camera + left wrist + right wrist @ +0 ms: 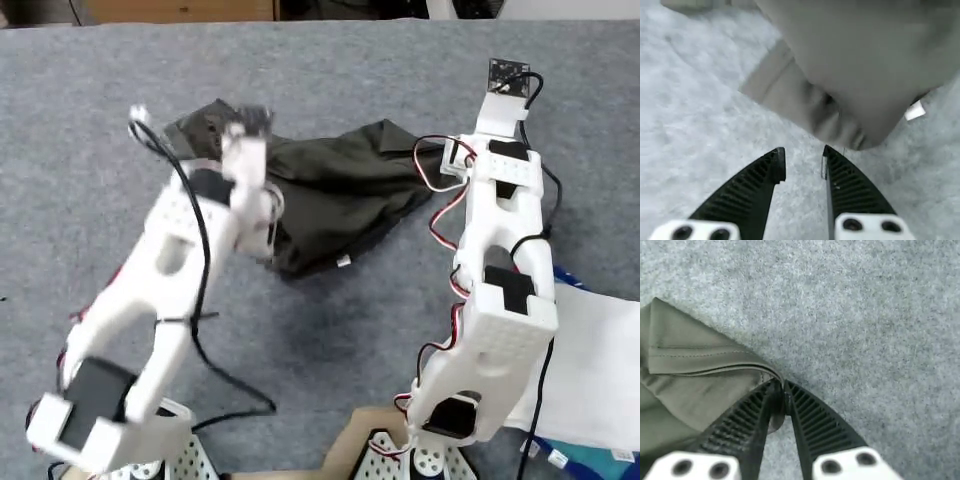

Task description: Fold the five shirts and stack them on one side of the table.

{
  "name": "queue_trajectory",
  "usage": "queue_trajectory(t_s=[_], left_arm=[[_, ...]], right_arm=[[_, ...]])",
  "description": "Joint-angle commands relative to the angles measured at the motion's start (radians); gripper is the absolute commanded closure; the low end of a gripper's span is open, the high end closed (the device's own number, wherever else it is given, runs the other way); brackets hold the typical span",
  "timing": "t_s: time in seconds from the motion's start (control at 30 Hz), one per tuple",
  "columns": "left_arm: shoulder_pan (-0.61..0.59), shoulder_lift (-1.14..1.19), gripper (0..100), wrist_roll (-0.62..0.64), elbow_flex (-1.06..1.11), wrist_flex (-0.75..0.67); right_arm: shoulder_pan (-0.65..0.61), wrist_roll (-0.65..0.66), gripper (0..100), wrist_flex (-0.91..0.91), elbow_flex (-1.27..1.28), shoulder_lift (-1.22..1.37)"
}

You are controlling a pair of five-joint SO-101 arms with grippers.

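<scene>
Though empty, L jaws slightly apart; R jaws tight on shirt (690,385) hem.

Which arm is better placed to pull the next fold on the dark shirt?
Right. The right gripper is shut on a hem corner of the shirt, so it can likely drag that edge over at once. The left gripper is open above bare table, just short of the shirt.
</scene>
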Motion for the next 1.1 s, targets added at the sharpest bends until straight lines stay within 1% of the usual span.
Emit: queue_trajectory(t_s=[0.0, 0.07, 0.13, 0.3, 0.43, 0.5, 0.6, 0.67, 0.7, 0.87, 0.97, 1.07], left_arm=[[0.018, -0.113, 86, 0.000, 0.236, -0.304], [0.020, -0.114, 86, 0.002, 0.302, -0.434], [0.021, -0.108, 86, 0.002, 0.331, -0.508], [0.021, -0.050, 86, 0.003, 0.333, -0.583], [0.023, 0.050, 87, 0.003, 0.333, -0.667], [0.020, 0.111, 88, 0.005, 0.311, -0.684], [0.003, 0.191, 99, 0.046, 0.206, -0.623], [-0.028, 0.232, 97, 0.078, 0.117, -0.552], [-0.048, 0.252, 98, 0.098, 0.066, -0.520], [-0.190, 0.334, 98, 0.192, -0.203, -0.390], [-0.261, 0.387, 98, 0.209, -0.365, -0.336], [-0.301, 0.443, 98, 0.209, -0.512, -0.279]], right_arm=[[0.004, -0.005, 99.3, 0.005, -0.053, -0.004], [0.004, -0.005, 99.3, 0.006, -0.051, -0.004], [0.004, -0.005, 99.3, 0.014, -0.054, -0.004], [0.004, -0.005, 99.3, 0.017, -0.056, -0.004], [0.004, -0.005, 99.3, 0.017, -0.056, -0.004], [0.004, -0.005, 99.3, 0.017, -0.056, -0.004], [0.004, -0.005, 99.3, 0.017, -0.056, -0.004], [0.004, -0.005, 99.3, 0.017, -0.056, -0.004], [0.004, -0.005, 99.3, 0.017, -0.056, -0.004], [0.004, -0.005, 99.3, 0.017, -0.056, -0.004], [0.004, -0.005, 99.3, 0.017, -0.056, -0.004], [0.002, -0.005, 99.3, 0.017, -0.056, -0.004]])
